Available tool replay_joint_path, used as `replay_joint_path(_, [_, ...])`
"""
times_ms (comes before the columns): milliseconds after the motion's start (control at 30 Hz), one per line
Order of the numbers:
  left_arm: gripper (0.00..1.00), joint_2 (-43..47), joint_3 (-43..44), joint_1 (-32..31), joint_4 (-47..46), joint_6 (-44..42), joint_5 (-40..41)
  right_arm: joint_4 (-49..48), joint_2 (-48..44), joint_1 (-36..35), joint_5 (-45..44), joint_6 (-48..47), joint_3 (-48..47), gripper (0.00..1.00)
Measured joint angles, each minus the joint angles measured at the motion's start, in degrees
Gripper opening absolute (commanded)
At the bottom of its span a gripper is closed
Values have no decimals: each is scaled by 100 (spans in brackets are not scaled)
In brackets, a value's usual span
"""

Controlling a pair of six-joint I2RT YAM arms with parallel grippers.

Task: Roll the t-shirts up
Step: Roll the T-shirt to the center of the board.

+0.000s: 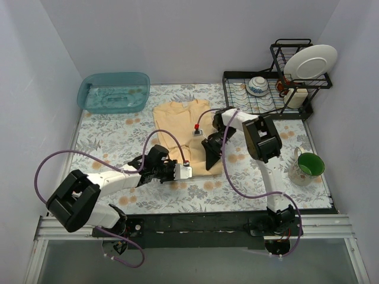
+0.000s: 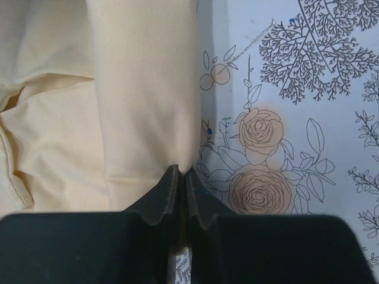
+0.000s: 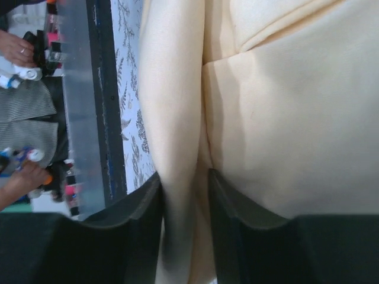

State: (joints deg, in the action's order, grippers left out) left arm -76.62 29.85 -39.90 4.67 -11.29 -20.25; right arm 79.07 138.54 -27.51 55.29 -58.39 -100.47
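Observation:
The pale yellow t-shirt (image 1: 179,125) lies partly folded in the middle of the floral tabletop (image 1: 118,142). Its near end is turned up into a thick roll. My left gripper (image 1: 192,172) is at that near edge. In the left wrist view it (image 2: 181,173) is shut on the roll's end, with the t-shirt (image 2: 130,89) running away from the fingertips. My right gripper (image 1: 211,165) is at the shirt's near right side. In the right wrist view it (image 3: 185,183) is partly open around the roll of the t-shirt (image 3: 284,118), with cloth filling the gap between the fingers.
A blue plastic tub (image 1: 113,92) stands at the back left. A black dish rack (image 1: 266,102) at the back right holds a white plate (image 1: 311,62) and a bowl (image 1: 258,86). A green cup (image 1: 309,164) stands at the right edge. A small white block with a red knob (image 1: 197,129) is the camera on my right gripper.

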Motion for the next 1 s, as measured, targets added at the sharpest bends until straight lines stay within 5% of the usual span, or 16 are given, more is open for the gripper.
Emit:
replay_joint_path(267, [0, -374, 619, 50, 772, 114, -254, -2796, -2935, 702, -758, 422, 2033, 61])
replay_joint_path(467, [0, -787, 1220, 361, 1547, 566, -975, -5239, -5515, -249, -1550, 111, 4758, 62])
replay_joint_path(667, [0, -1086, 1578, 573, 2072, 815, -1528, -6275, -5904, -944, -2157, -223, 6070, 63])
replay_joint_path(1000, [0, -1344, 1805, 791, 2577, 828, -2024, -7239, -5934, -1182, -2588, -380, 6247, 63])
